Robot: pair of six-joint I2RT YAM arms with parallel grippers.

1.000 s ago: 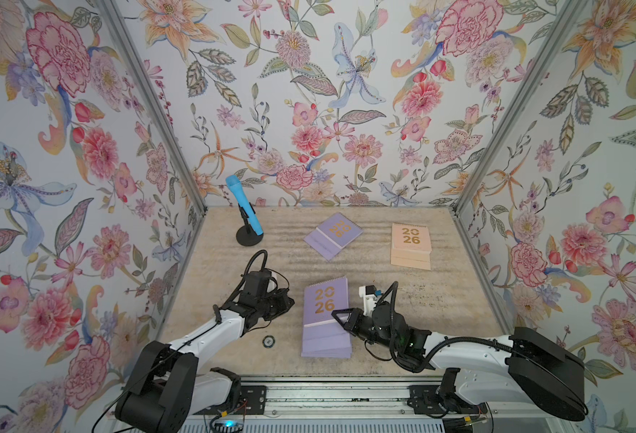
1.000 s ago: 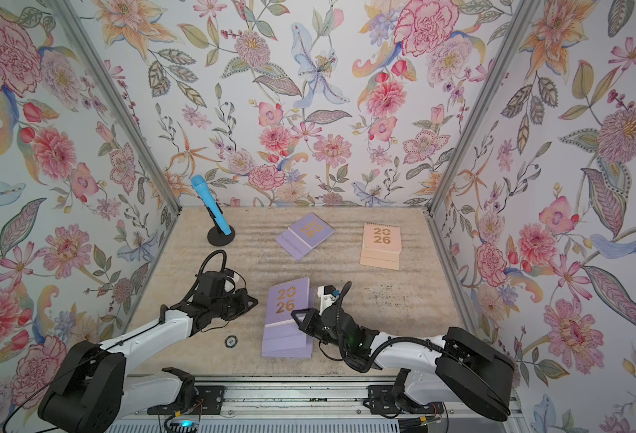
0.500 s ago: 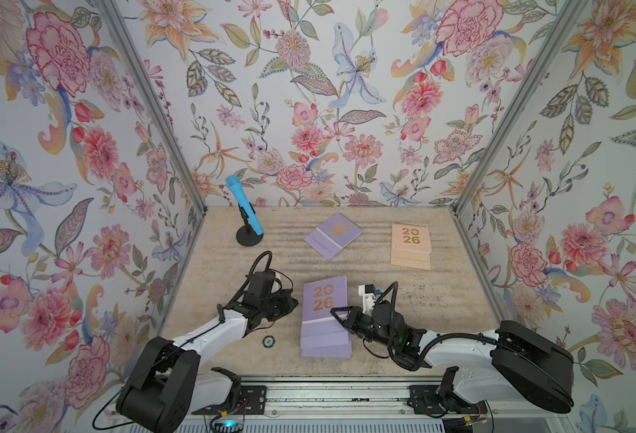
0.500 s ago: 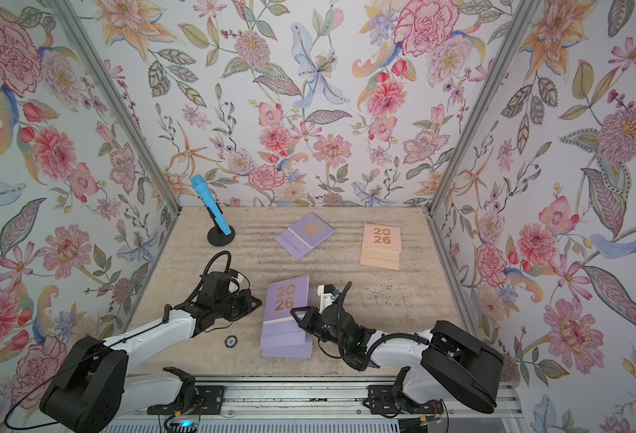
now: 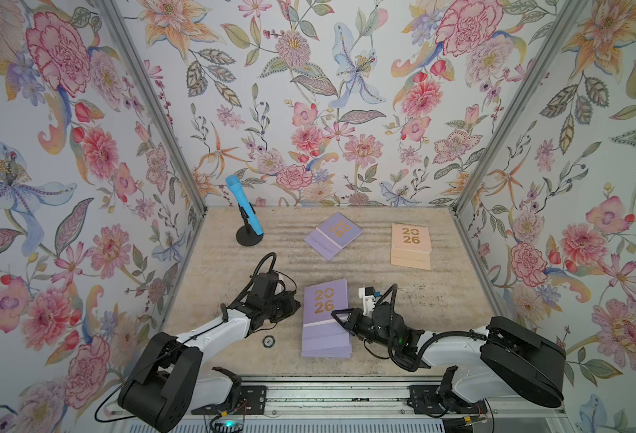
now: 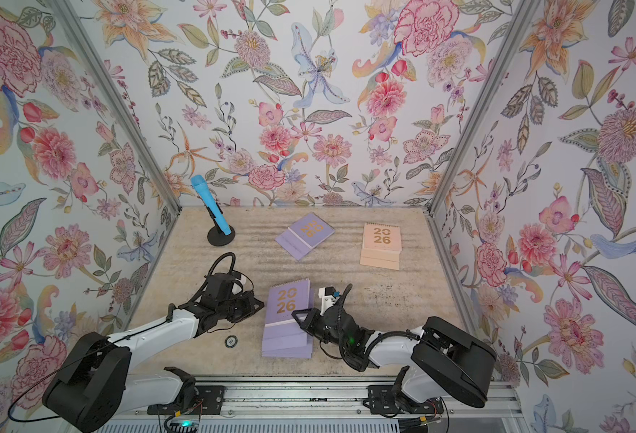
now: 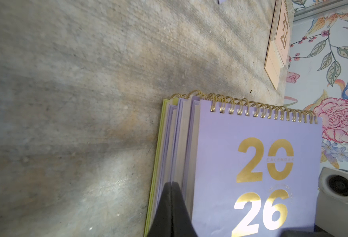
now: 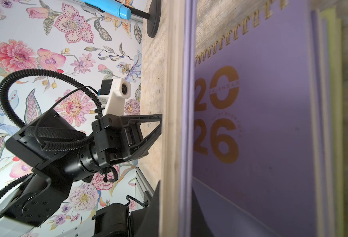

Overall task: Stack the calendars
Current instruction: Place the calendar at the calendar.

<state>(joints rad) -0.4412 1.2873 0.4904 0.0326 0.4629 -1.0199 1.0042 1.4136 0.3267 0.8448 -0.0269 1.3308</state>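
The lavender stack (image 5: 325,326) of calendars lies at the lower centre of the counter (image 5: 421,300) in both top views. The left fingers (image 7: 172,205) are pressed together, their tips against the stack's left side. The right fingers (image 8: 155,213) are almost closed, pinching the top calendar (image 8: 271,123) by its right edge.

On my screen the counter (image 7: 76,102) looks rough, grainy and matt, mottled in beige and grey; I cannot tell its material. The top lavender calendar (image 7: 251,131) has a matt card cover, but its gold numerals shine like foil, and its spiral binding (image 7: 240,105) is glossy gold wire. The peach calendar (image 5: 410,243) shows the same matt card. The microphone (image 5: 244,206) seems to be smooth blue plastic on a matt black stand (image 5: 249,238). The walls (image 5: 309,93) carry printed floral paper without gloss, between dull metal posts (image 5: 156,105). The arm shells (image 5: 215,330) are smooth white plastic.
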